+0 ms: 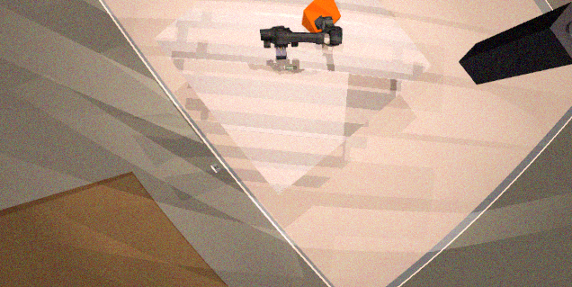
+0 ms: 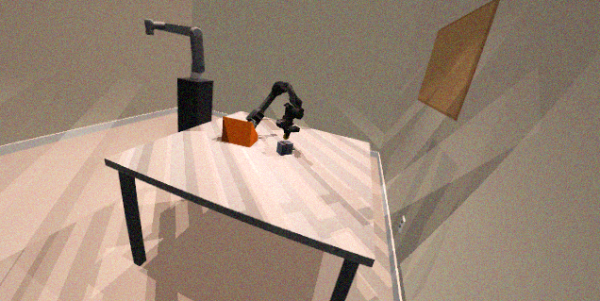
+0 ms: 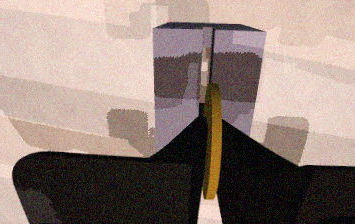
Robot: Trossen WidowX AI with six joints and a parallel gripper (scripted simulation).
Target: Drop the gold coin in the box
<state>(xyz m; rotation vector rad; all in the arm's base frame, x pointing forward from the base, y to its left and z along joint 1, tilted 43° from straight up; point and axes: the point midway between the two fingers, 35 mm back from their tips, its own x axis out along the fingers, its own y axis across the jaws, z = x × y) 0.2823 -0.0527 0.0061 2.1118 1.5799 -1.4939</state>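
My gripper is shut on the gold coin, which is upright and edge-on in the wrist view. The grey box stands on the table below the gripper. In the wrist view its slot runs nearly parallel to the coin; the coin overlaps the lid's near part, a little right of the slot's line. The coin appears above the lid in the exterior view. The near end of the slot is hidden by coin and fingers. The green holder lies beside the box.
An orange block stands by the arm's base. A black pedestal with a grey arm stands beyond the table. A brown panel is off to one side.
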